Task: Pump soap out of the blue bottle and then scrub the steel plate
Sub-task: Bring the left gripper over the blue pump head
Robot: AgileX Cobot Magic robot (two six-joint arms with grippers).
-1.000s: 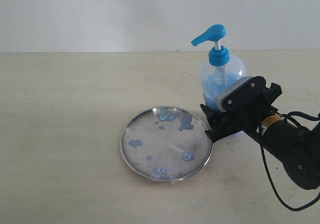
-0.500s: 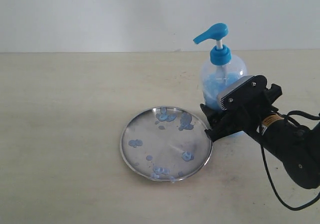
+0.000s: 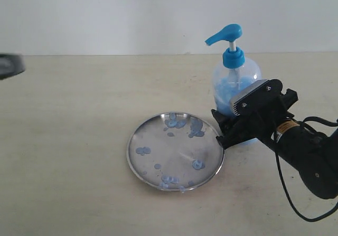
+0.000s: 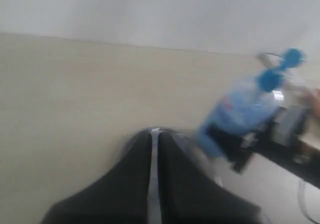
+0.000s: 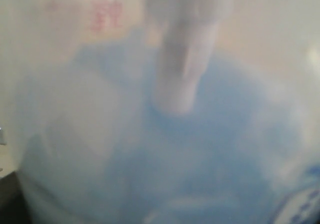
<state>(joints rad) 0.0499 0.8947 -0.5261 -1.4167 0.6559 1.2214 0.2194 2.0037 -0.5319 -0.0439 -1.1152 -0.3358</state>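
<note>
Evidently the right gripper (image 3: 228, 124) is there to steady the bottle (image 3: 236, 85). Its jaws are clamped on the lower body from the near-right side, and in the right wrist view the clear wall and pale blue liquid fill the whole picture, so the bottle sits tight against that arm. A hold this low leaves the pump head (image 3: 224, 35) free above, raised on its stem with the spout pointing left. It should also stop the bottle tipping when the head is pressed.

The bottle stands upright on the table (image 3: 68, 141), toward the far right, just behind the right edge of the plate (image 3: 138, 164). The plate lies flat near the middle. Its shiny face is already dotted with blobs of soap (image 3: 196, 128) along the far rim and the near rim, though nothing has smeared them yet.

The left gripper (image 4: 153, 139) has its two dark fingers pressed together with only a thin seam between them, and it holds nothing. It is well apart from the bottle. In the exterior view, a dark blur at the far left edge is probably this arm. I judge it is the one meant to press the pump, and closed fingers would make a firm pusher.
</note>
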